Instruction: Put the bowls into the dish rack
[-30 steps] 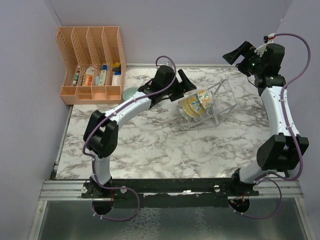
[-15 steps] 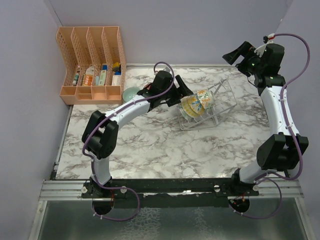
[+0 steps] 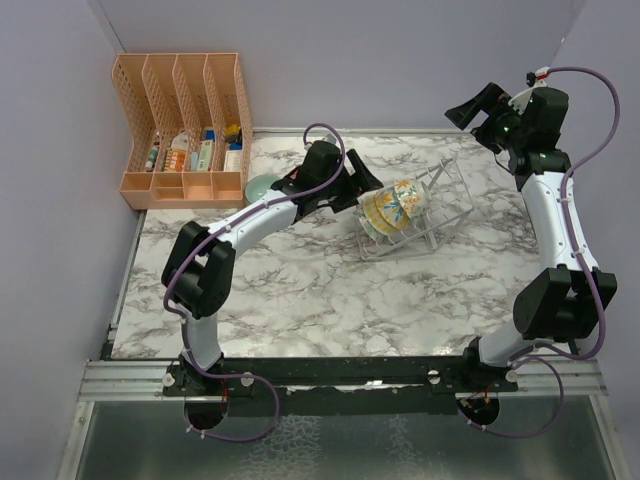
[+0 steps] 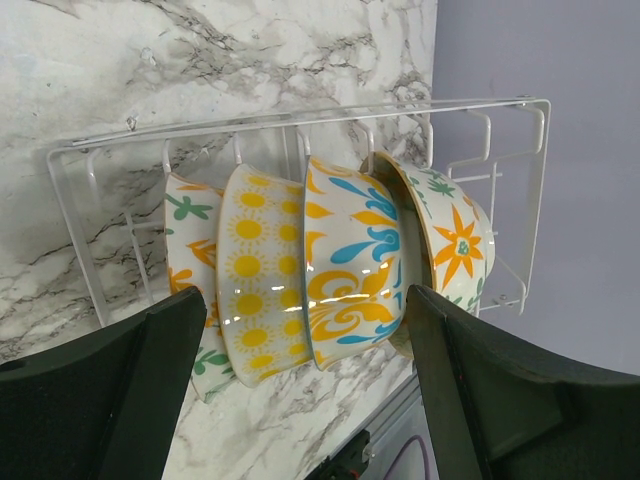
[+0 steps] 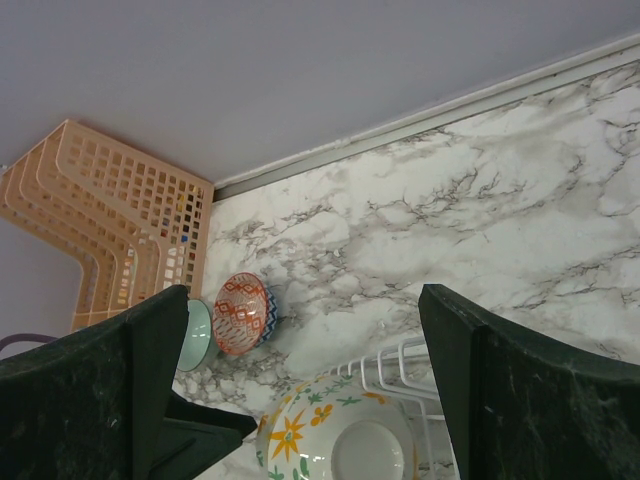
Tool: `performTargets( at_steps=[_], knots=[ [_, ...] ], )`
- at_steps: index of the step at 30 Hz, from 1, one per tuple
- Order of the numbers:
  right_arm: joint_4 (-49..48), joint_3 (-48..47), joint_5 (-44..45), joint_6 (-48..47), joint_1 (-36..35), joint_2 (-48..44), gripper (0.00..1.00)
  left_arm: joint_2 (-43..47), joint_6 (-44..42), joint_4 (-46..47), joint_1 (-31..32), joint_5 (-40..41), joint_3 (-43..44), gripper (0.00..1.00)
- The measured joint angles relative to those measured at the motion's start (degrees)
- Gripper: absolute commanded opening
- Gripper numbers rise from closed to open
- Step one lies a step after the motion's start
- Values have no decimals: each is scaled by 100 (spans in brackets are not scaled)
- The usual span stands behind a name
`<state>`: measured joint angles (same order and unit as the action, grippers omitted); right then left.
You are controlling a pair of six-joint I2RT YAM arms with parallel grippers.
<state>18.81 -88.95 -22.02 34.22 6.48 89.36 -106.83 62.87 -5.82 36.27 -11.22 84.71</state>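
The wire dish rack (image 3: 435, 215) lies on the marble table right of centre and holds several floral bowls (image 3: 392, 207) on edge in a row. In the left wrist view the rack (image 4: 300, 122) holds a yellow-sun bowl (image 4: 255, 270), a blue-and-yellow bowl (image 4: 355, 260) and an orange-star bowl (image 4: 455, 245). My left gripper (image 3: 364, 188) (image 4: 305, 320) is open and empty at the rack's left end, fingers apart from the bowls. A red-patterned bowl (image 5: 241, 313) and a pale teal bowl (image 3: 260, 187) (image 5: 197, 335) sit by the organizer. My right gripper (image 3: 470, 108) (image 5: 305, 300) is open and empty, raised above the back right.
An orange slotted file organizer (image 3: 185, 125) (image 5: 110, 220) with small items stands at the back left corner. Purple walls close the back and both sides. The left arm (image 3: 250, 225) stretches across the table's left half. The table's metal front rail (image 3: 340, 375) carries both bases.
My left gripper has shifted slightly down along the rack's left end and stays open. The bowls stay in the rack. The right arm has not moved.
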Motion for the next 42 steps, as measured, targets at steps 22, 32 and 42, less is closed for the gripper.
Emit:
performTargets(
  at_steps=[22, 32, 42],
  knots=[
    [0, 0, 0, 0, 0, 0, 98, -199, -52, -214, 138, -44, 468, 85],
    [-2, 0, -2, 2, 0, 0, 98, -205, -181, -350, 142, -37, 468, 85],
    [-4, 0, -17, 2, 0, 2, 98, -205, -466, -684, 136, 42, 597, 85]
  ],
)
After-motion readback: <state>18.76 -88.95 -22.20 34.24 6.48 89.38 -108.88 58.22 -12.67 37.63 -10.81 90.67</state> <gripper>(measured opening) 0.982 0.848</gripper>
